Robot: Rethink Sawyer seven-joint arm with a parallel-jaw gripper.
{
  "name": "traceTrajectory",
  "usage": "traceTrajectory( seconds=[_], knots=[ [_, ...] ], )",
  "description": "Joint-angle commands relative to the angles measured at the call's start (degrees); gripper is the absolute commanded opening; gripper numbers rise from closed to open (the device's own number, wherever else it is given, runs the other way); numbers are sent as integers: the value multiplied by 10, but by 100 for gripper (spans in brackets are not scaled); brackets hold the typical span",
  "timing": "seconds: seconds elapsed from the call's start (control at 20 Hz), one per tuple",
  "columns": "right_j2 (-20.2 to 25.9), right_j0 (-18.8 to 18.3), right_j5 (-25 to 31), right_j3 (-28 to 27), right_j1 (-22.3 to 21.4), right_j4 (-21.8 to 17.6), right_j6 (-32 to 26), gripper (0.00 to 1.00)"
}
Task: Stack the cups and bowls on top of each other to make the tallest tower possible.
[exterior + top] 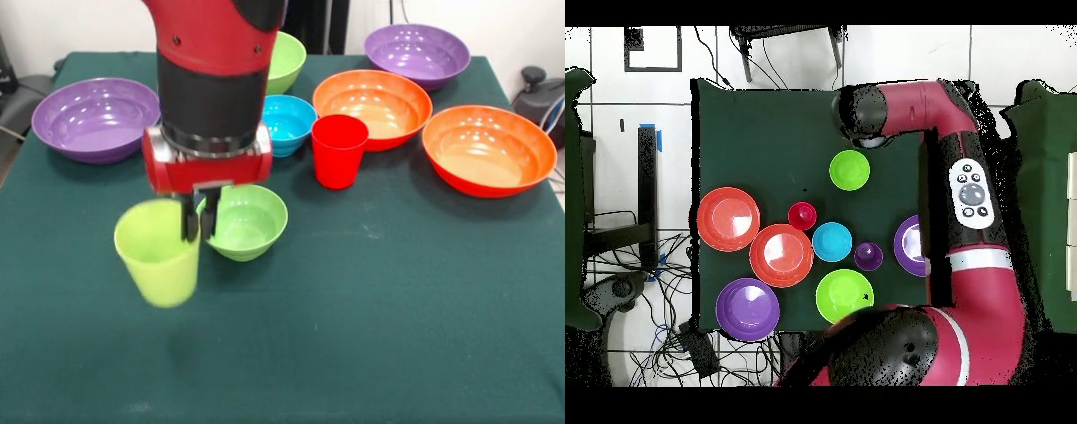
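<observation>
Front view is showing the green counter (397,309) carrying everything, with the red and black arm (214,71) reaching down over its middle. Two wide purple bowls (95,117) and two wide orange bowls (488,150) are sitting well apart from the fingers, toward the far side. A medium lime-green bowl (290,58) is peeking out behind the arm. The small lime-green bowl (249,221) is resting just beside the fingers, and the small blue bowl (291,124) is sitting a little farther off, next to the red cup (339,151). The fingers (200,221) are clamping together on the rim of the lime-green cup (160,252), which is hanging upright, blurred, above the counter. Overhead, a purple cup (868,256) is standing near the blue bowl; the arm is hiding the fingers.
</observation>
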Motion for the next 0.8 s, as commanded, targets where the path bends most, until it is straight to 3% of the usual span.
traceTrajectory(
  seconds=[0.05,0.55,0.8],
  knots=[
    [56,45,69,-140,74,-44,-252,0],
    [47,111,83,-178,115,-20,-241,0],
    [28,128,63,-150,113,-4,-196,0]
  ],
)
